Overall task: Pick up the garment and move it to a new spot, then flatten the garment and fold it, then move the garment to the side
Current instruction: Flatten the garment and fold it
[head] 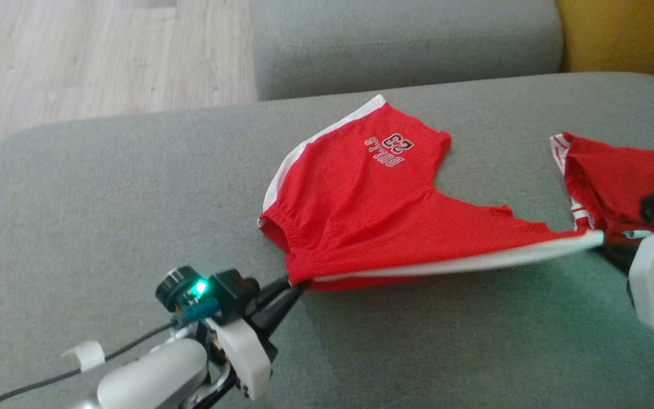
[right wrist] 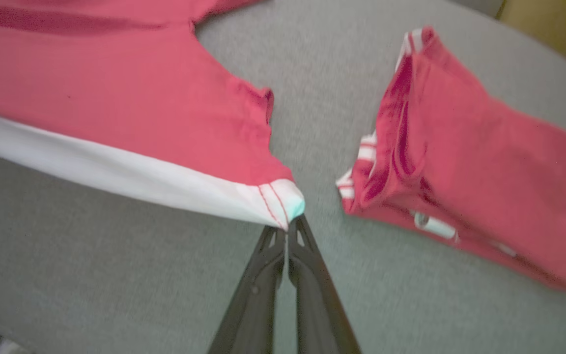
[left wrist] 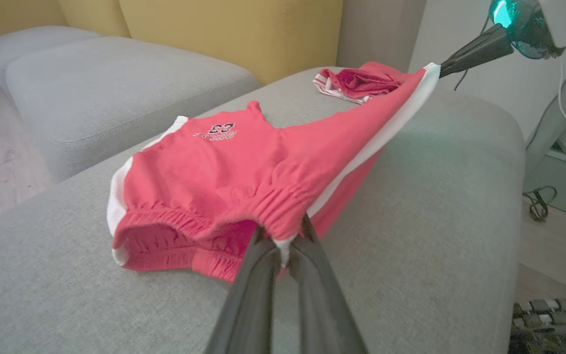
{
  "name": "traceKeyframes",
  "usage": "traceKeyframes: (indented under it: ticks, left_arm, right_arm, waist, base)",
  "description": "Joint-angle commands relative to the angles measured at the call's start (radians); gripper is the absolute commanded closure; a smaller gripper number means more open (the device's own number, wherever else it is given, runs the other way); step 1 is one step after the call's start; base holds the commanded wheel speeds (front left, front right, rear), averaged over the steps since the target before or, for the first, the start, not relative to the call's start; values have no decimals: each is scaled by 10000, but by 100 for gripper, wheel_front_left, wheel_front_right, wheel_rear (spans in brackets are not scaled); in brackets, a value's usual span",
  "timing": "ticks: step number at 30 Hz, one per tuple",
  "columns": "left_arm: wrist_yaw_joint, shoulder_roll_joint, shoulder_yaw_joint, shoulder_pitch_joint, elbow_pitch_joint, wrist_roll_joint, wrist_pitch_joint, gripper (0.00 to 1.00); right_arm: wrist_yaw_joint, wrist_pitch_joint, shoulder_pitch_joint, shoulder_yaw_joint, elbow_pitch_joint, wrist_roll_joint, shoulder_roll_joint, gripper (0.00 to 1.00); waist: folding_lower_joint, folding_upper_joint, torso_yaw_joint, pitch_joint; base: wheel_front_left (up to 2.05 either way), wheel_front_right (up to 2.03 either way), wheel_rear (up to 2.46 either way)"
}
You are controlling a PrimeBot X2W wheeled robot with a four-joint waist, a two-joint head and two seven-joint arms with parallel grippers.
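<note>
- The left gripper (head: 297, 286), low and left of centre in the head view, has its two long dark fingers (left wrist: 251, 300) pinched together on the elastic waistband corner of the red fabric shorts with white side stripes (head: 372, 193). In its own wrist view the end of the white stripe sits squeezed between the tips at bottom centre.
- The right gripper (right wrist: 288, 230) is likewise clamped tight, here on the hem corner of that same white stripe, at the middle of its wrist view. In the head view this is near the right edge.
- Between the two grips the striped edge is stretched into a taut line, lifted off the seat, running from lower centre to the right of the head view.
- The rest of the shorts slopes down from that line and lies in the centre of the frame. The far leg is flat toward upper centre, and its "BULLS 23" lettering (head: 389, 149) reads upside down.
- The waistband gapes open on the left side of the shorts.
- A folded red garment with white trim (head: 605, 165) lies at the right edge, just beyond the right gripper and apart from the shorts.
- Everything rests on a grey fabric sofa cushion (head: 105, 216).
- A second grey cushion (head: 406, 40) is at top centre, a mustard-yellow backrest (head: 622, 34) at upper right, and a pale wooden floor (head: 77, 51) at upper left.
</note>
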Motion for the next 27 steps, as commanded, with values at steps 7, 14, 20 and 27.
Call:
traceKeyframes:
  ticks: [7, 14, 20, 27]
  left_arm:
    - [699, 209, 1201, -1052, -215, -325, -48, 100]
    - [1003, -285, 1641, -1731, 479, -439, -110, 100]
    - [1055, -808, 1798, -2311, 1023, -348, -324, 100]
    - [845, -1551, 1824, -2885, 1713, -303, -528, 100]
  right_arm:
    - [-9, -806, -848, -1524, -310, -1497, 28, 100]
    - [-9, -1281, -2278, -2209, 221, -2887, 893, 100]
    - [-9, -1413, -3937, -1950, 1207, -3831, 1456, 100]
    - [-9, -1596, -5339, -1095, 2438, -4318, 1677, 100]
  waist:
    - [-1, -1, 393, 1036]
    - [-1, -1, 924, 2050]
    - [-1, -1, 1560, 2838]
    - [-1, -1, 2298, 3588]
  base:
    - [0, 0, 0]
    - [0, 0, 0]
    - [0, 0, 0]
    - [0, 0, 0]
